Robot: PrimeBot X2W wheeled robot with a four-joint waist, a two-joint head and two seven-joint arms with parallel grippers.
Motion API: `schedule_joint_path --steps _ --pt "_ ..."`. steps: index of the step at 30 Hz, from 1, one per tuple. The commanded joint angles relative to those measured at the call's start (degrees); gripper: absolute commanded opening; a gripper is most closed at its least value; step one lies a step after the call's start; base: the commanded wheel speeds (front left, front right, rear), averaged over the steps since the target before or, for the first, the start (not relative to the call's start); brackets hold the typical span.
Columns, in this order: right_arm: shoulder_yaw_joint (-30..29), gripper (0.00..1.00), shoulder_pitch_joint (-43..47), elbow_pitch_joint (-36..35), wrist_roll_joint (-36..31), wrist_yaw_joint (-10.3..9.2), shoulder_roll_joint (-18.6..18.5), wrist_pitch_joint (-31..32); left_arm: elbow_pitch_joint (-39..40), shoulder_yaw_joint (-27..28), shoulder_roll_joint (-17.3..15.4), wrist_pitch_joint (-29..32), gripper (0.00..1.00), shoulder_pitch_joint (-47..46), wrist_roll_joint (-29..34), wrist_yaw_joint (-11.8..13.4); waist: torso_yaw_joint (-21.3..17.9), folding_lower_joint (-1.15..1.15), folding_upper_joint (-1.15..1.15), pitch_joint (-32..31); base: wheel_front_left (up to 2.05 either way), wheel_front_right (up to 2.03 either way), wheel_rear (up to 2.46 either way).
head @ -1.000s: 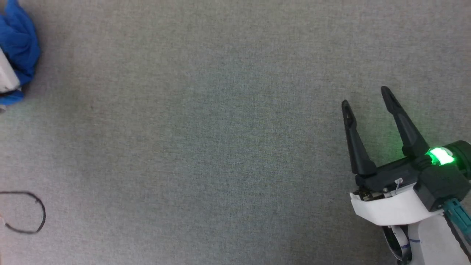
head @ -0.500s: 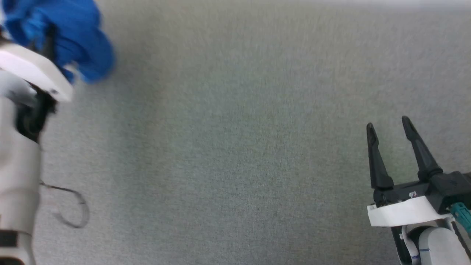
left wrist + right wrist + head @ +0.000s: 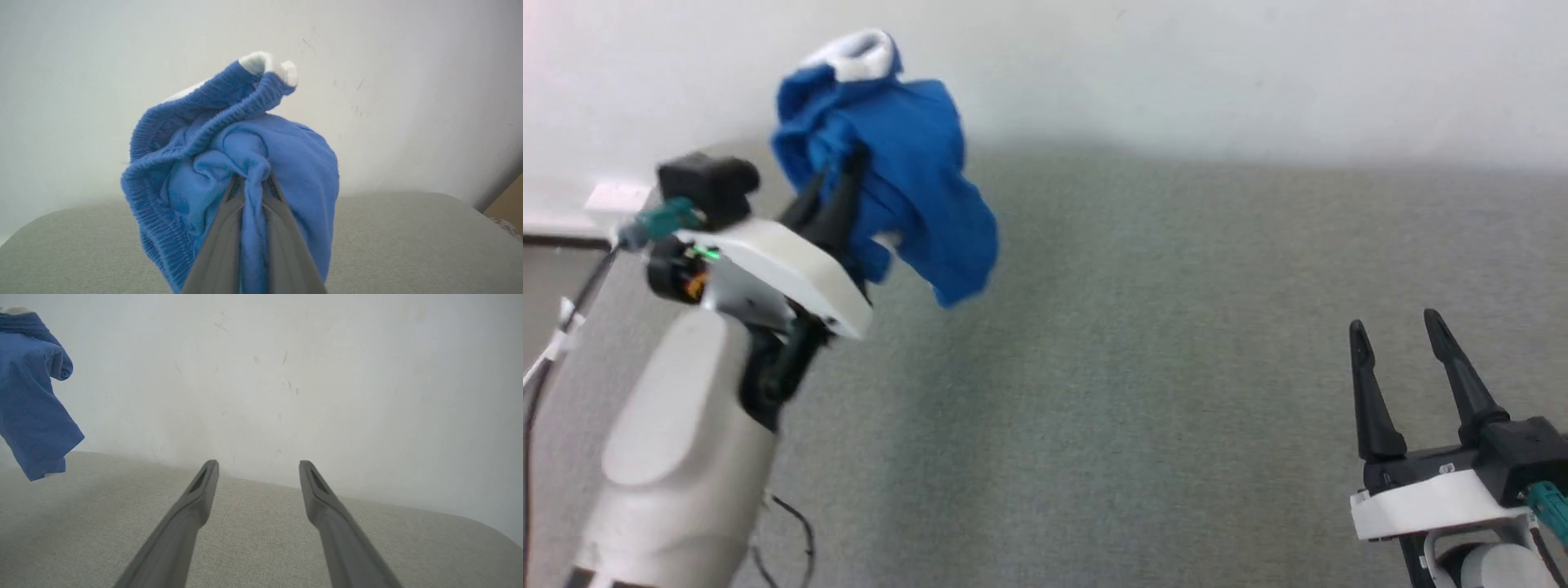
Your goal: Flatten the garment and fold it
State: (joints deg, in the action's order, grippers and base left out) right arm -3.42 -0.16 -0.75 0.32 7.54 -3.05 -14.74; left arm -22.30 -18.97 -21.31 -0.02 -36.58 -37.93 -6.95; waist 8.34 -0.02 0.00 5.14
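Obs: left gripper [image 3: 837, 184] jaws pinching a fold of the bunched garment [image 3: 907, 180], which hangs lifted over the worktop [image 3: 1135, 367] far-left corner, near the wall [image 3: 1176, 65]. right gripper [image 3: 1393, 321] jaws spread, empty, near-right edge.

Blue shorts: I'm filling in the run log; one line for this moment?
left end effector: shut on bunched royal-blue soft shorts, hanging | right end effector: open, empty

Light bright, even; garment [image 3: 915, 163] blurry in head view; wrist views warped nr edges.
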Motion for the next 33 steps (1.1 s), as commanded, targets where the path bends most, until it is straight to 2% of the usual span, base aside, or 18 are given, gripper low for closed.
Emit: schedule_joint_path --steps 1,7,16,25,32,33 --pt "-0.1 1.00 0.8 0.3 0.3 -0.05 0.2 -0.3 2.3 -1.0 1.1 0.1 0.00 2.1 -0.2 0.6 -3.9 0.02 0.00 -3.3 0.00 0.00 0.00" --pt "-0.2 1.00 1.5 0.4 0.2 -0.05 0.2 -0.3 8.6 -4.0 3.6 1.3 0.00 6.7 0.0 2.1 -8.5 0.02 0.00 -3.1 0.00 0.00 0.00" --pt "-0.5 1.00 1.5 1.5 0.3 -0.05 0.2 -0.3 11.6 -12.3 6.8 10.1 0.00 10.6 1.7 4.3 -15.0 0.02 0.00 0.1 0.00 0.00 0.00" --pt "1.2 1.00 0.1 2.9 1.4 -0.05 0.2 -0.3 0.4 -19.1 10.0 9.3 0.00 12.6 7.5 6.6 -19.9 0.02 0.00 3.9 0.00 0.00 0.00" --pt "1.8 1.00 -0.3 3.8 1.8 -0.05 0.2 -0.3 -7.5 -21.2 11.4 8.3 0.00 11.9 8.2 5.5 -19.9 0.02 0.00 4.7 0.00 0.00 0.00" --pt "1.8 1.00 -0.3 4.0 1.9 -0.05 0.2 -0.3 -8.0 -21.1 11.5 7.7 0.10 11.7 8.3 5.5 -19.6 0.02 0.00 4.5 0.00 0.00 0.00"
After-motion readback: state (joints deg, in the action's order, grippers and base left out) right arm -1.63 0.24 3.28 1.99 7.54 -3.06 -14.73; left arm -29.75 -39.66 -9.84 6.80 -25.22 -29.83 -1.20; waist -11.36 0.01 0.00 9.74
